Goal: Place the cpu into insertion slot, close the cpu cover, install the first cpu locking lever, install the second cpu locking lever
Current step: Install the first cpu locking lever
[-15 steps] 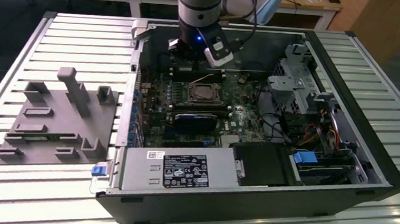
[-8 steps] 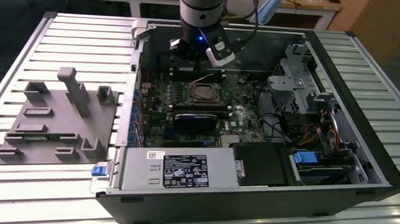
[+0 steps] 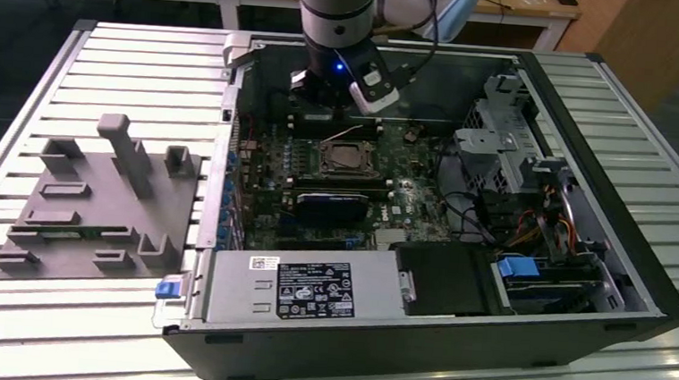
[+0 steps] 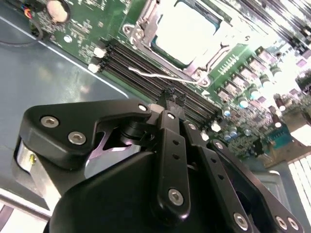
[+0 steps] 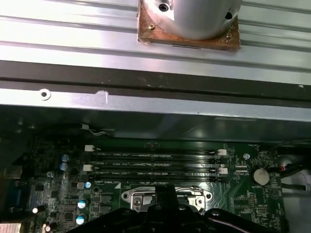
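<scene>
Hovering near cpu (image 4: 187, 29), end effector (image 4: 172, 97) closed, holding nothing; power-supply label (image 3: 314, 291) illegible.

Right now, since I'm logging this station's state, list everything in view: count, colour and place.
computer case: one, black, open, on the slatted table
circuit board: one, green, inside the case
cpu: one, silver, mid-board
cpu cover: one, silver frame, around the cpu
memory slots: several, black, beside the cpu
power supply: one, silver, inside the case
fixture: one, grey, on the table, exterior view's left
arm: one, grey, reaching into the case
claw: one, black, shut, over the board near the cpu
</scene>
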Action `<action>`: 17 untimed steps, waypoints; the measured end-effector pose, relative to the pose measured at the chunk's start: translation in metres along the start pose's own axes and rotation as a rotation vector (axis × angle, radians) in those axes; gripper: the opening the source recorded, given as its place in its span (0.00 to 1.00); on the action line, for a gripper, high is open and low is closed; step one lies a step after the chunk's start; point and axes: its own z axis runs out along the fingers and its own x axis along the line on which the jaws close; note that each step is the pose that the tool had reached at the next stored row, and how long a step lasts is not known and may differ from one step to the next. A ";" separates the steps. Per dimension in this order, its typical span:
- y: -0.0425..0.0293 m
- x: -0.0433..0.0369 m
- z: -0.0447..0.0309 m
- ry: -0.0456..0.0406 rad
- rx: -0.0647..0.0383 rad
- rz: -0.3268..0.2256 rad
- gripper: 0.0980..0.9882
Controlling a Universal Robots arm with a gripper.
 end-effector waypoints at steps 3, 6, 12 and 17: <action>-0.0003 0.0011 0.0009 -0.0292 0.008 -0.009 0.00; -0.0005 0.0021 0.0017 -0.0603 0.015 -0.018 0.00; -0.0012 0.0043 0.0045 -0.1175 0.018 -0.033 0.00; -0.0027 0.0051 0.0100 -0.1218 0.008 -0.029 0.00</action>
